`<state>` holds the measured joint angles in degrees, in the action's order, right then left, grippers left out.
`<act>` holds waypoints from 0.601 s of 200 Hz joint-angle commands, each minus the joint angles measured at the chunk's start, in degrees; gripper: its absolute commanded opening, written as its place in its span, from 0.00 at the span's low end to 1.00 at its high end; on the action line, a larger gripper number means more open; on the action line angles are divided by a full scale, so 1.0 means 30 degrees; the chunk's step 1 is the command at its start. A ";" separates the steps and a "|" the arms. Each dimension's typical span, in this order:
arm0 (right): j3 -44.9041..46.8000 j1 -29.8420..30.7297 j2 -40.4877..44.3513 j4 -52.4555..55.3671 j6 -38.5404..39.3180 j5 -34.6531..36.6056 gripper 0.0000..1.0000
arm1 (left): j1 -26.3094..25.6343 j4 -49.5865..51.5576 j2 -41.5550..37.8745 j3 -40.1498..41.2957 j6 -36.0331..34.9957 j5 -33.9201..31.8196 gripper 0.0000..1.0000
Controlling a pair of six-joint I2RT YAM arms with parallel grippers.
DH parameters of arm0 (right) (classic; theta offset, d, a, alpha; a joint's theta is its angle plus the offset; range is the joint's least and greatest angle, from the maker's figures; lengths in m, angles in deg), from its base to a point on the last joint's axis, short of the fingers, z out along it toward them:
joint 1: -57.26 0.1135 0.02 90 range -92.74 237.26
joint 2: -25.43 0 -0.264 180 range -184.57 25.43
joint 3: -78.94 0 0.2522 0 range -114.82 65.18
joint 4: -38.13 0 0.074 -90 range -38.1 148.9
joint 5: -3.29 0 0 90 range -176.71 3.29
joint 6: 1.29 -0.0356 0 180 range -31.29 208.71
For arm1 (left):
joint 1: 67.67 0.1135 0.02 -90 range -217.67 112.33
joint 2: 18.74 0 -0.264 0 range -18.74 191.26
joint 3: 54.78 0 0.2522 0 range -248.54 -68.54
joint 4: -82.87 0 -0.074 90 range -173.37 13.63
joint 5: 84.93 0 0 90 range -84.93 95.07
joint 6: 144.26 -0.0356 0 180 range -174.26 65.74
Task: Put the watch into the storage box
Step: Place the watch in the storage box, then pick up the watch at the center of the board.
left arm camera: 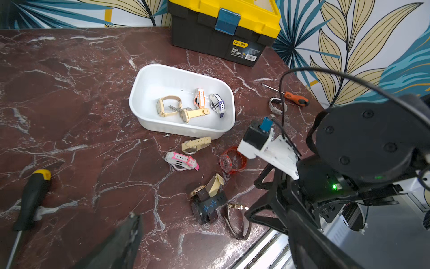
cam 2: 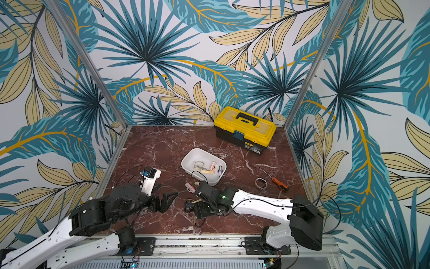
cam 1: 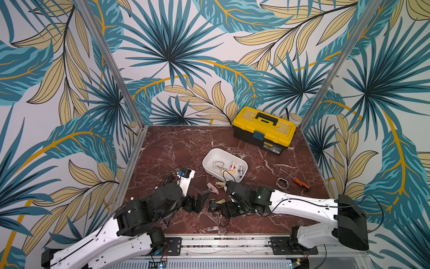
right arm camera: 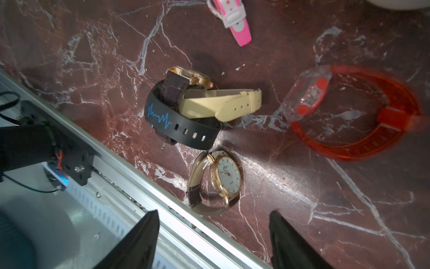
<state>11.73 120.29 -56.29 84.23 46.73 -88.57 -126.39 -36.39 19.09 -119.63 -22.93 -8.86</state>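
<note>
At the worktop's (right arm camera: 302,209) front edge, the right hand (right arm camera: 214,213) hangs wide and empty above the gold watch (right arm camera: 223,181). Best straddle its case, clear of the tangled watches (right arm camera: 186,109).

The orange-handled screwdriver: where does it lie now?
In a top view, the orange-handled screwdriver lies on the right side of the marble table, beside a pale looped watch, nearer the robot than the yellow toolbox and apart from the storage box.
</note>
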 commanded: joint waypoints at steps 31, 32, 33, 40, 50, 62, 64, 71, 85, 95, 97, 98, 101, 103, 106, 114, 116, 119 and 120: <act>-0.1226 0.1243 -0.2480 0.2730 0.1038 0.3004 0.72 | -0.0179 0.0921 -0.0332 0.0218 0.0280 -0.0922 1.00; -0.1226 0.1250 -0.2489 0.2743 0.1041 0.3014 0.72 | -0.0191 0.0921 -0.0332 0.0216 0.0279 -0.0922 1.00; -0.1226 0.1254 -0.2494 0.2749 0.1042 0.3035 0.72 | -0.0182 0.0921 -0.0332 0.0215 0.0279 -0.0922 1.00; -0.1254 0.1278 -0.2550 0.2754 0.1093 0.3148 0.72 | -0.0188 0.0922 -0.0361 0.0243 0.0279 -0.0947 1.00; -0.1274 0.1328 -0.2585 0.2684 0.1256 0.3158 0.72 | -0.0189 0.0922 -0.0362 0.0245 0.0249 -0.0951 1.00; -0.1285 0.1368 -0.2721 0.2537 0.1451 0.3129 0.72 | -0.0177 0.0894 -0.0387 0.0300 0.0249 -0.0980 1.00; -0.1285 0.1373 -0.2752 0.2503 0.1474 0.3117 0.72 | -0.0174 0.0878 -0.0368 0.0323 0.0249 -0.1002 1.00; -0.1310 0.1382 -0.2896 0.2391 0.1613 0.2985 0.72 | -0.0173 0.0841 -0.0360 0.0346 0.0249 -0.1035 1.00; -0.1343 0.1387 -0.3272 0.2218 0.1845 0.2876 0.71 | -0.0176 0.0748 -0.0362 0.0360 0.0249 -0.1068 1.00; -0.1387 0.1404 -0.3539 0.2183 0.1937 0.2872 0.69 | -0.0196 0.0689 -0.0362 0.0362 0.0248 -0.1068 1.00; -0.1398 0.1389 -0.3587 0.2195 0.1948 0.2877 0.68 | -0.0201 0.0688 -0.0362 0.0375 0.0249 -0.1068 1.00; -0.1400 0.1397 -0.3614 0.2183 0.1964 0.2878 0.68 | -0.0202 0.0687 -0.0362 0.0382 0.0249 -0.1068 1.00; -0.1416 0.1385 -0.3700 0.2197 0.1964 0.2879 0.68 | -0.0184 0.0687 -0.0365 0.0389 0.0249 -0.1090 1.00; -0.1427 0.1370 -0.3737 0.2184 0.1991 0.2879 0.67 | -0.0176 0.0687 -0.0355 0.0389 0.0242 -0.1096 1.00; -0.1431 0.1400 -0.3811 0.2172 0.2000 0.2904 0.67 | -0.0196 0.0687 -0.0361 0.0390 0.0234 -0.1097 1.00; -0.1475 0.1398 -0.3966 0.2087 0.2029 0.2966 0.65 | -0.0180 0.0662 -0.0347 0.0440 0.0197 -0.1112 1.00; -0.1479 0.1403 -0.4001 0.2054 0.2059 0.2981 0.65 | -0.0189 0.0659 -0.0351 0.0446 0.0192 -0.1101 1.00; -0.1488 0.1385 -0.4045 0.2009 0.2049 0.3012 0.64 | -0.0197 0.0640 -0.0335 0.0474 0.0169 -0.1098 1.00; -0.1489 0.1395 -0.4063 0.1987 0.2073 0.3019 0.63 | -0.0200 0.0649 -0.0334 0.0490 0.0165 -0.1098 1.00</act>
<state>8.28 124.14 -66.76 89.87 51.58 -80.84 -126.78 -34.25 18.52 -119.63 -22.32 -11.23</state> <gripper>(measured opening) 0.660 0.999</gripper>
